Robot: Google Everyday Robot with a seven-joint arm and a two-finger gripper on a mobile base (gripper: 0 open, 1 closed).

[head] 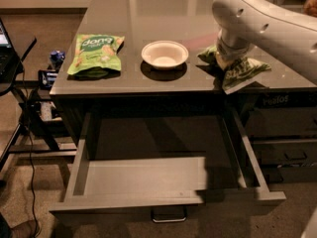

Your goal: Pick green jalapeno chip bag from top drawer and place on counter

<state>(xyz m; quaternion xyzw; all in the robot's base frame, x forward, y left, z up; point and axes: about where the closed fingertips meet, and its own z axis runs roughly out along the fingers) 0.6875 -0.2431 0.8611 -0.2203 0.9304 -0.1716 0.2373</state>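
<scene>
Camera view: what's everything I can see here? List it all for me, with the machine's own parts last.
green jalapeno chip bag: one, dark olive green, counter's front right edge, under the gripper.
dang bag: one, light green, counter's left side.
bowl: one, white, counter's middle front.
counter: one, glossy grey, centre.
top drawer: one, grey, pulled open below the counter.
side stand: one, black, left of the counter.
arm: one, white, reaching in from the right.
gripper: one, mostly hidden, at the arm's end by the green jalapeno chip bag.

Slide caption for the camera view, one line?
The gripper at the green jalapeno chip bag over the counter front-right edge, above the open top drawer; white bowl and light-green bag nearby.
</scene>
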